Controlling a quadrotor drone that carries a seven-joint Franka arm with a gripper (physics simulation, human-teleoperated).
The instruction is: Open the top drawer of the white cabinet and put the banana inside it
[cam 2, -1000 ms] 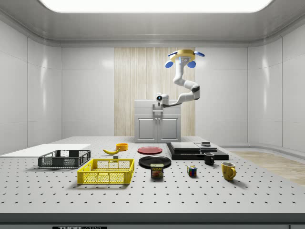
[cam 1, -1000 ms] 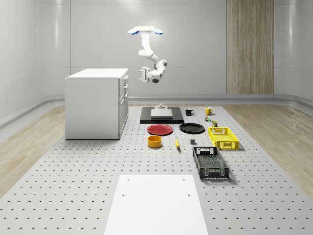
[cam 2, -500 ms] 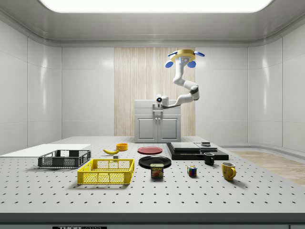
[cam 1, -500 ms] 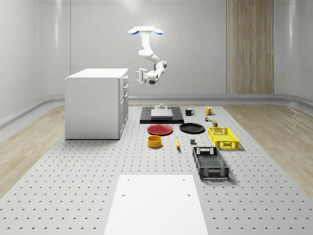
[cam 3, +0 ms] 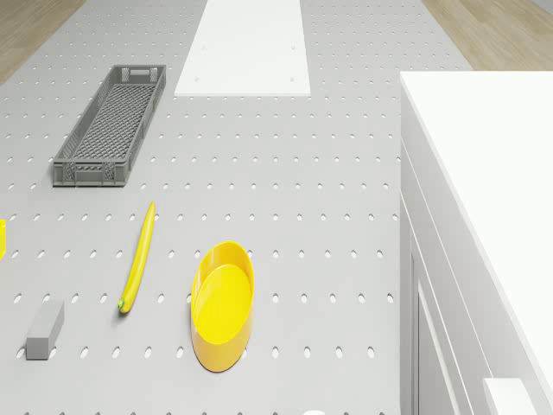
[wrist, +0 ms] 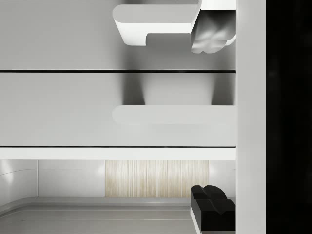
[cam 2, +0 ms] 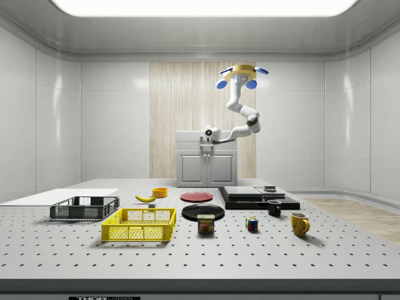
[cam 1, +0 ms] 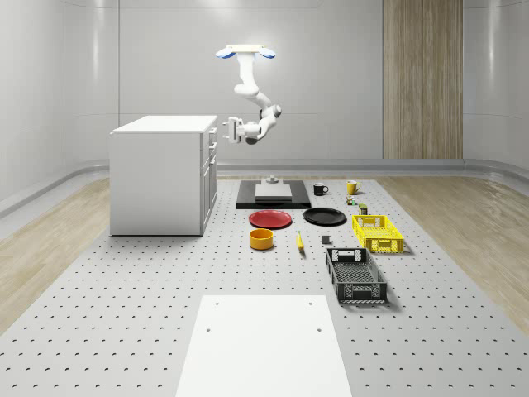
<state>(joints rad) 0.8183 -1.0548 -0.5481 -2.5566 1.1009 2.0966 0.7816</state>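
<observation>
The white cabinet stands at the whole-scene view's left, its drawers shut. My drone hovers high beside the cabinet's drawer side. The arm reaches down and holds the gripper level at the top drawer's front. In the wrist view the gripper is open: one fingertip and the other stand on either side of the top drawer's handle; I cannot tell if they touch it. The banana lies on the table, next to the yellow bowl in the drone view, where the banana is also seen.
A red plate, a black plate, a yellow crate and a grey crate lie right of the cabinet. A black platform, mugs and small items sit further back. A white panel covers the table's front.
The gripper has stayed level and moved a little further left to the cabinet's top drawer front. The drone has held its place.
</observation>
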